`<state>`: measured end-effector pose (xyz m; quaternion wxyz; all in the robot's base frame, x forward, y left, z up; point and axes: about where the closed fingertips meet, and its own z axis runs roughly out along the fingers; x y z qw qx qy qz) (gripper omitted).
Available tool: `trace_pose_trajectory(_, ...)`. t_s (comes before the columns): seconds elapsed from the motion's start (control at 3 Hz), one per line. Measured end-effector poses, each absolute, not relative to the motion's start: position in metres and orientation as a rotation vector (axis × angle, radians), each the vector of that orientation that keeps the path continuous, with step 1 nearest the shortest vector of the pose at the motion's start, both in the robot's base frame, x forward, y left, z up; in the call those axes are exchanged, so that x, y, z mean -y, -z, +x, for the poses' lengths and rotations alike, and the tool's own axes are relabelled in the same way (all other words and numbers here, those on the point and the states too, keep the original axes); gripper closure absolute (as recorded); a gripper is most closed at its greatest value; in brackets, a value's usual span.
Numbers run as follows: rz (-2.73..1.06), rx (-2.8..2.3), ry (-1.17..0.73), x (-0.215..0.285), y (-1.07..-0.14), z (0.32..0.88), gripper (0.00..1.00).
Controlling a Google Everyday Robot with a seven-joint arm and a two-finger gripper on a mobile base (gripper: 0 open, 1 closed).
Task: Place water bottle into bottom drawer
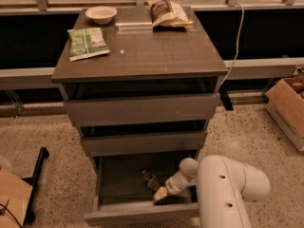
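The bottom drawer (pixel 142 215) of the grey-brown cabinet is pulled out and open. The water bottle (pixel 150 179), small and clear with a dark label band, lies inside on the drawer floor, right of the middle. My gripper (pixel 160 194) reaches down into the drawer from the right. Its tip is at the near end of the bottle, touching it or very close to it. My white arm (pixel 223 189) fills the lower right and hides the drawer's right front corner.
The two upper drawers (pixel 142 108) are slightly open. On the cabinet top (pixel 142 61) lie a green snack bag (pixel 87 42), a brown snack bag (pixel 168 13) and a small bowl (pixel 100 14). A cardboard box (pixel 287 108) stands at right and a black stand (pixel 35 179) at left.
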<state>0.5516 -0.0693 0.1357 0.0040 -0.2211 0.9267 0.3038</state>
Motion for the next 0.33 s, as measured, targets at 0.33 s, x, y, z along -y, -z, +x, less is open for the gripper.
trace_pose_trajectory(0.33, -0.695, -2.906, -0.955, 0.0681, -0.1344, 0.5499, 0.00)
